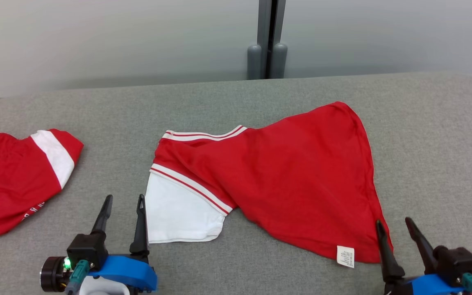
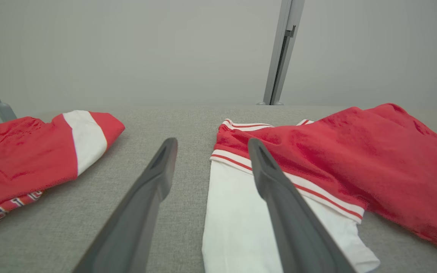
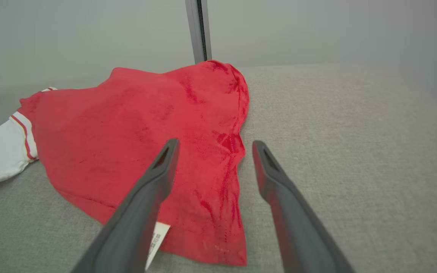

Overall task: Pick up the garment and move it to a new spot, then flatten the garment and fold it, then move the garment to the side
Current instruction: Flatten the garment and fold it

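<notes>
Garment [image 1: 293, 184], a red shirt with a white sleeve [image 1: 178, 213] and red-and-white striped trim, lies spread across the middle of the grey worktop [image 1: 236, 98] in my head view. Its broad red body fans toward the right of the frame, and a small white label [image 1: 345, 256] shows at the lower hem. My left pincer [image 1: 124, 197] stands at the lower left, its two dark fingers apart and holding nothing, just beside the sleeve's left edge. In the left wrist view one finger crosses in front of the sleeve. My right pincer [image 1: 393, 222], at the lower right, is likewise spread and empty. One of its fingers is at the shirt's lower right corner near the label and the other is over bare worktop; whether it touches the fabric I cannot tell. A second red garment [image 1: 10, 180] with a white band lies apart at the left edge of the frame. A grey post [image 1: 269, 37] rises behind the worktop at upper centre.
</notes>
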